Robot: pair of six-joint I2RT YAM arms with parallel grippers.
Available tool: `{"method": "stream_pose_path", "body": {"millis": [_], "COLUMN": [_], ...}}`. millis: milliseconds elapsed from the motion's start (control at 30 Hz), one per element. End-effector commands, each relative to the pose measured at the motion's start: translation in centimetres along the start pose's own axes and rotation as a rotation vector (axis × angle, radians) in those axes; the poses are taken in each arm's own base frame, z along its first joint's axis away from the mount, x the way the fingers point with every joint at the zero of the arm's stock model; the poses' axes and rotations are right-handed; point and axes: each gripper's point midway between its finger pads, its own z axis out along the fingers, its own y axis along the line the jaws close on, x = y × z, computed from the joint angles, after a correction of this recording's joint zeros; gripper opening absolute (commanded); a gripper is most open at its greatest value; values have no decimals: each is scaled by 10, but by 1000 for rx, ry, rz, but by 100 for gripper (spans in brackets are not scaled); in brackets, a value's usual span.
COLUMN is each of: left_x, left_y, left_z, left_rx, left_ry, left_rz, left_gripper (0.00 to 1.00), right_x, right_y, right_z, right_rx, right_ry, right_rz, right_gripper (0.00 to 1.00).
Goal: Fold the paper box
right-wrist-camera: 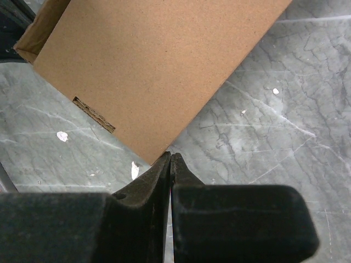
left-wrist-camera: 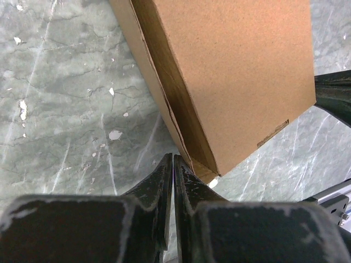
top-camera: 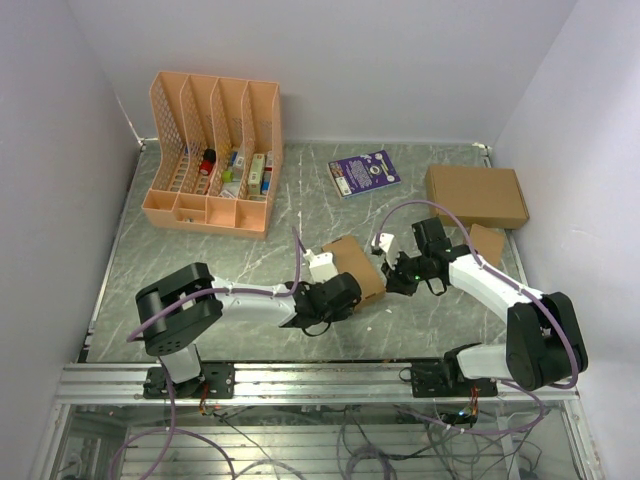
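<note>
1. Top view:
   - The paper box (top-camera: 357, 266) is a small brown carton. It lies mid-surface, between the 2 claws.
   - The left claw (top-camera: 352, 293) sits at the box's near-left side.
   - The right claw (top-camera: 390, 278) sits at its right end.
   - Both are tight against the box. This view cannot settle how the fingers stand.
   - The grey marbled surface (top-camera: 198, 256) also carries:
     - a peach file organiser (top-camera: 215, 150) at far left, with 4 slots and small items inside;
     - a purple booklet (top-camera: 363, 172) at far centre;
     - a large cardboard box (top-camera: 475, 195) at far right;
     - a small brown carton (top-camera: 487, 243) behind the right arm.
2. Left wrist view:
   - The left claw (left-wrist-camera: 174, 160) is pressed together, with only a thin slit between the fingers. Nothing shows in the slit.
   - Its tips are right at the low corner of the paper box (left-wrist-camera: 236, 82), beside the bottom edge flap.
   - The box runs away from the camera, tilted across the frame, with its long side wall in shadow.
   - Part of the other arm, dark, shows at the right edge.
   - The surface (left-wrist-camera: 66, 98) has white flecks.
3. Right wrist view:
   - The right claw (right-wrist-camera: 171, 158) is pressed together, with nothing pinched.
   - Its tips are just at the near corner of the paper box (right-wrist-camera: 159, 71).
   - The box's flat face has 1 small slot near its left edge.
   - An open end shows at the top left.
   - The surface (right-wrist-camera: 274, 120) shows at the right.
</note>
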Motion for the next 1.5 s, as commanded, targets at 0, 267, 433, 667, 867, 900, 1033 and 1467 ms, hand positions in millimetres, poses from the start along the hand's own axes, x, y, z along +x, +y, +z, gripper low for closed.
{"method": "stream_pose_path", "body": {"millis": [0,267,433,667,867,900,1033,1467], "left_x": [-16,-21,-22,-26,-32,-32,-32,-33], "left_y": [-27,-33,-33,-43,-56,-58,-63,-74], "left_z": [-5,-3,-2,-2,-5,-5,-3,-4], "left_rx": [55,31,13,27,55,58,66,87], "left_ry": [-53,-58,-61,-71,-79,-79,-74,-69], "left_rz": [-16,25,39,33,36,36,41,70], "left_gripper": [15,14,14,14,14,14,14,15], "right_x": [-7,-12,-16,-23,-24,-26,-30,-40], "right_y": [10,19,26,34,36,37,40,48], "right_z": [1,3,4,4,5,5,4,3], "right_rx": [-40,-73,-99,-141,-158,-160,-173,-227], "right_ry": [-30,-39,-52,-73,-77,-82,-101,-143], "right_rz": [-31,-61,-74,-67,-54,-58,-62,-65], "right_gripper": [3,2,2,2,2,2,2,2]}}
